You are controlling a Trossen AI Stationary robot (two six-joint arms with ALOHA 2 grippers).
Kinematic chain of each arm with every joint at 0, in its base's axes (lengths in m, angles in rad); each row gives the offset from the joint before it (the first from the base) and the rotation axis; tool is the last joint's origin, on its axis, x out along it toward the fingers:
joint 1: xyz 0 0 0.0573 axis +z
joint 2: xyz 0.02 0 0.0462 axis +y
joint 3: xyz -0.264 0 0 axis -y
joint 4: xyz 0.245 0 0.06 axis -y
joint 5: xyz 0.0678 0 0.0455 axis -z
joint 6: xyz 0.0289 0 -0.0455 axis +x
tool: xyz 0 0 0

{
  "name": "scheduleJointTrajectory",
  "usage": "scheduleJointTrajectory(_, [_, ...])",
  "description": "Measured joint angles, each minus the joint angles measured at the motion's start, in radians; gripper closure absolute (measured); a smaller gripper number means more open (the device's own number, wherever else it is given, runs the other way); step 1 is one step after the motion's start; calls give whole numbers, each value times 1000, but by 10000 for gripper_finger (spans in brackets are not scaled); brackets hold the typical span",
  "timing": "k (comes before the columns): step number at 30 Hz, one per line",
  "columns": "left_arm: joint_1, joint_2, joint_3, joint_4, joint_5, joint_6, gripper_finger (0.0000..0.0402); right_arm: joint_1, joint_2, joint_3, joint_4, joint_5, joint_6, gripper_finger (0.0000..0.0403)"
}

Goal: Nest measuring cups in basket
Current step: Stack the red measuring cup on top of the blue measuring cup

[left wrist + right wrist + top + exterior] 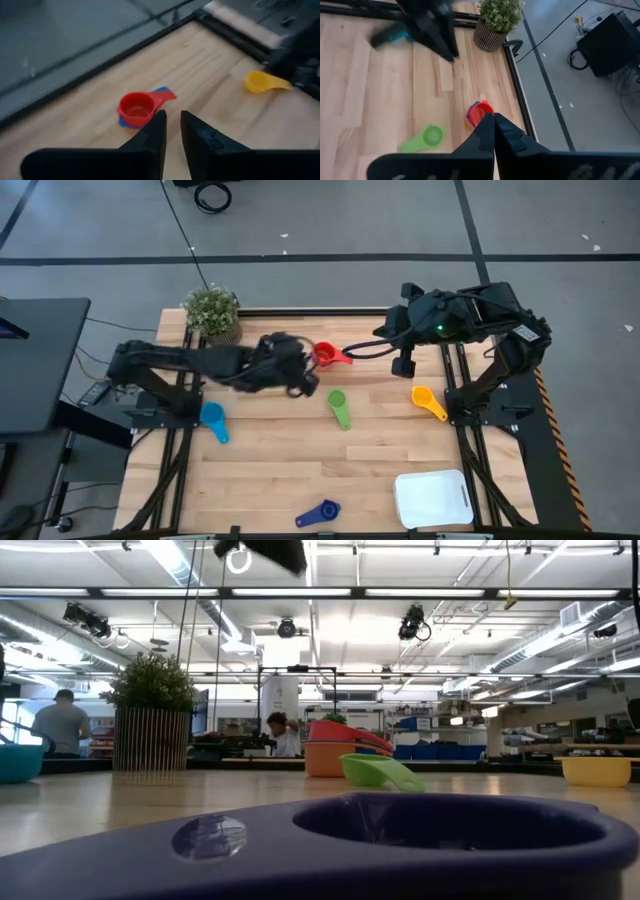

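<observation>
With its fingers slightly apart and holding nothing, the left claw [303, 378] hovers by the small red plastic measuring cup [325, 355], seemingly stacked on others near the surface's far edge; closing the claw comes next.

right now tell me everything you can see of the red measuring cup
The red measuring cup is a small round glossy plastic cup with a short flat handle. It sits upright, mouth up and empty, near the table's far edge, right of the potted plant. In the low view it is nested in an orange cup; the left wrist view shows something blue under it. Nothing grips it: the left gripper is beside it, not touching.
</observation>
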Motion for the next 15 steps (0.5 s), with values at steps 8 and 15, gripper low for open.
scheduleJointTrajectory(8, [158,126,0,135,167,71,379,0,-11,0,-59,-12,-9,402])
scheduleJointTrajectory(15, [220,245,0,193,279,107,397,0,-51,0,-59,-25,-28,402])
